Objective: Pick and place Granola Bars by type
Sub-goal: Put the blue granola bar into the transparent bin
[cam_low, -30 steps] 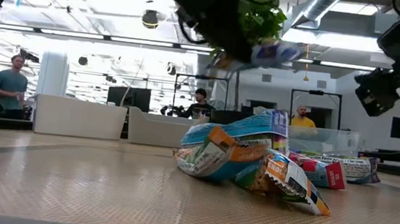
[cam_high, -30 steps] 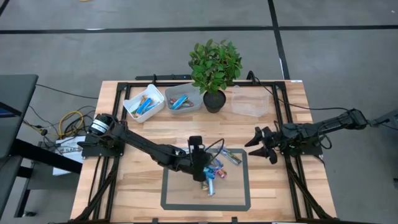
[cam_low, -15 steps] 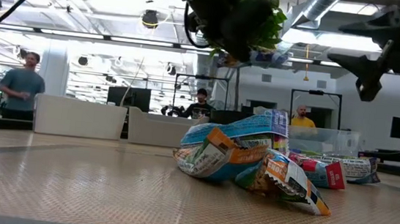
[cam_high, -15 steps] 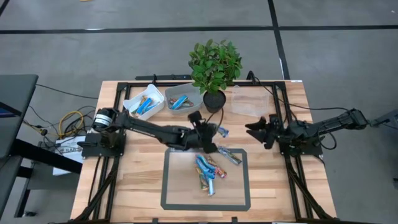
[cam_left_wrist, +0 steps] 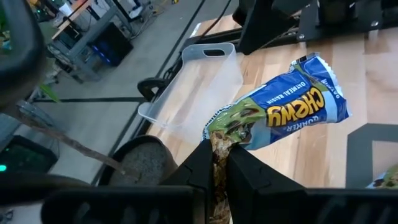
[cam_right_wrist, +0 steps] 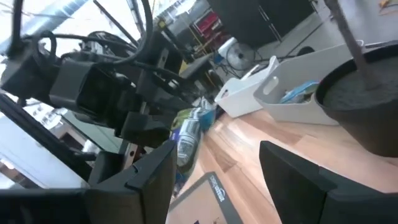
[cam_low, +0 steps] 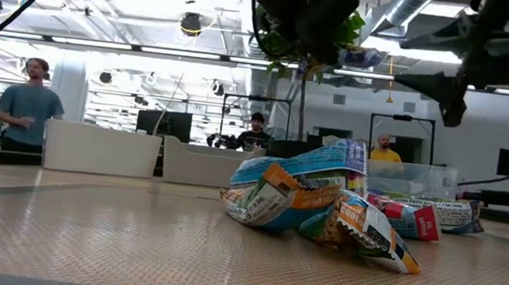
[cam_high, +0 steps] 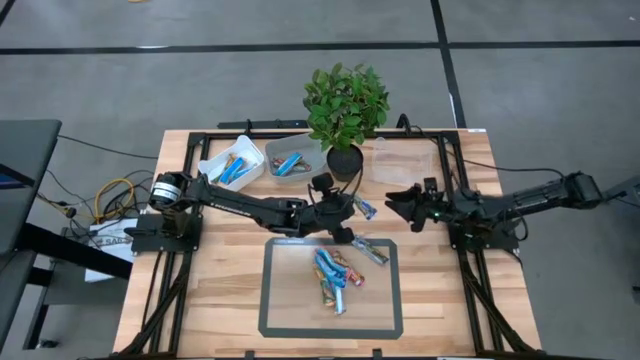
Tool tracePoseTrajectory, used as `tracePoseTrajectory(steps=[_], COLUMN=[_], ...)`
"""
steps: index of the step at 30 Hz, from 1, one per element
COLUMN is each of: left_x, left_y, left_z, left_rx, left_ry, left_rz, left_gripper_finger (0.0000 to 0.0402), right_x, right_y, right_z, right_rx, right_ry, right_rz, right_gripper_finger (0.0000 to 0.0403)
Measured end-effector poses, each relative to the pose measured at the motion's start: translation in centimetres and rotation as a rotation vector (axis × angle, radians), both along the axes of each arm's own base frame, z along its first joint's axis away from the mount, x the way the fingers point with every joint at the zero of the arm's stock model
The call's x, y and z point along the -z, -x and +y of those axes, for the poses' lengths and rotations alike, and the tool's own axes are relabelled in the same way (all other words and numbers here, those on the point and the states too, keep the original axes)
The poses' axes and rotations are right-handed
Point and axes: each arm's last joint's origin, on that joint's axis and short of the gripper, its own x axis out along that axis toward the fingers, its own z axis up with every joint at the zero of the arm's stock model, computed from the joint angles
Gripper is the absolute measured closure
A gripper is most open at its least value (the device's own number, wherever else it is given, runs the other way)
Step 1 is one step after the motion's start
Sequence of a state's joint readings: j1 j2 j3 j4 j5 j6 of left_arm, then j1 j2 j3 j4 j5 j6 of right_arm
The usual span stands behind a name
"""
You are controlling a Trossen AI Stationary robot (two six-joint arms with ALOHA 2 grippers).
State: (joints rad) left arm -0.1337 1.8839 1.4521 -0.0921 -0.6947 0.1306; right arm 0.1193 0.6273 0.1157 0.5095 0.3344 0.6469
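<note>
My left gripper is shut on a bright blue granola bar, lifted above the table in front of the plant pot; the bar sticks out toward the right arm. My right gripper is open, level, pointing at that bar from the table's right, a short gap away. The bar shows between its fingers, farther off. Several more bars lie heaped on the grey-framed mat, and one lies apart near the mat's far right corner. My left gripper pinches the blue bar between its two fingers by one crimped end. The rest of the wrapper reaches out past the fingertips. The bar is lifted clear of the table, roughly level.
Two white tubs with bars in them stand at the far edge, left of a potted plant. A clear tub stands right of the pot. People stand in the room behind the table.
My left gripper has risen from the heap on the mat with the blue bar and carried it toward the far edge and the right, ending in front of the plant pot. My right gripper has swung toward the far edge and the left, turning level toward the bar.
</note>
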Motion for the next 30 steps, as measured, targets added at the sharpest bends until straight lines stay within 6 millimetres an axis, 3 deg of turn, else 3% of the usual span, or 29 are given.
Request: tracePoseTrajectory(steps=[9,20,24,30], left_x=[-0.1,-0.2,-0.2,-0.3], left_y=[0.0,-0.1,-0.1,-0.1], left_z=[0.5,0.5,0.5,0.5], left_rx=[-0.017,-0.007,-0.007,0.002], left_ry=[-0.046,-0.068,-0.067,-0.083], left_rz=[0.017,0.025,0.017,0.023], left_gripper_finger=[0.0382,0.0381,0.0381,0.0381], right_x=[-1.8,-1.8,-1.8,-1.8], right_y=[-3.7,-6.5,-6.9,-7.1], right_z=[0.6,-0.1,-0.2,-0.3], right_rx=[-0.07,-0.092,-0.1,-0.093], right_ry=[0.063,0.073,0.071,0.07], right_rz=[0.098,0.176,0.186,0.188], right_gripper_finger=[0.0182,0.0185,0.0215,0.0303])
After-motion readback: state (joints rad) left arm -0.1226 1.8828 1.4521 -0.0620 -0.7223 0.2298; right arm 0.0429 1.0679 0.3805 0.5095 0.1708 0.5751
